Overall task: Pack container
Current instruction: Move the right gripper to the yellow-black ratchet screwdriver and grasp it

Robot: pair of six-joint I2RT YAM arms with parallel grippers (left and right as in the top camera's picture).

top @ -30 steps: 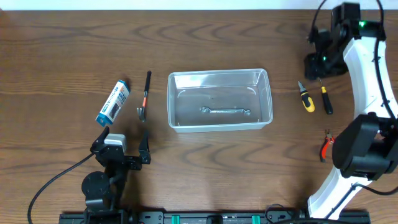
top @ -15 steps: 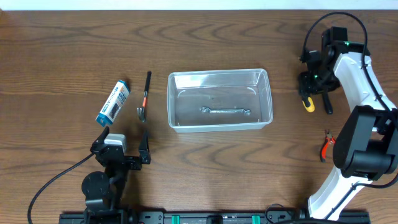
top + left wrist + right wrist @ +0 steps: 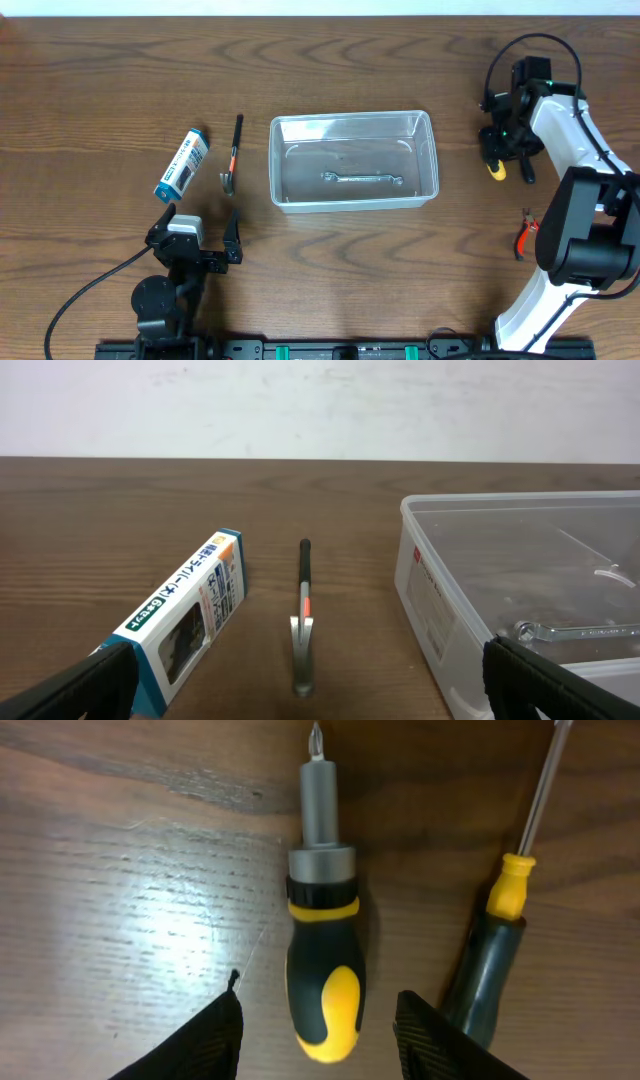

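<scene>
The container (image 3: 350, 116) is a clear shallow plastic bin at the table's middle, with a silver wrench (image 3: 362, 180) lying in it. It also shows in the left wrist view (image 3: 430, 590), as does the wrench (image 3: 570, 630). My right gripper (image 3: 503, 140) is open, low over a stubby yellow-and-black screwdriver (image 3: 492, 167). In the right wrist view its fingers (image 3: 320, 1042) straddle that screwdriver's handle (image 3: 323, 970) without touching it. My left gripper (image 3: 195, 245) is open and empty near the front left, and in the left wrist view (image 3: 320, 685) as well.
A long yellow-and-black screwdriver (image 3: 524, 160) lies right of the stubby one, close to my right finger (image 3: 500, 950). Red pliers (image 3: 524, 235) lie at the right front. A blue-and-white box (image 3: 181, 163) and a small hammer (image 3: 233, 155) lie left of the container.
My right gripper has moved from the far right corner toward the front and down onto the stubby screwdriver. The left arm and all other objects have not moved.
</scene>
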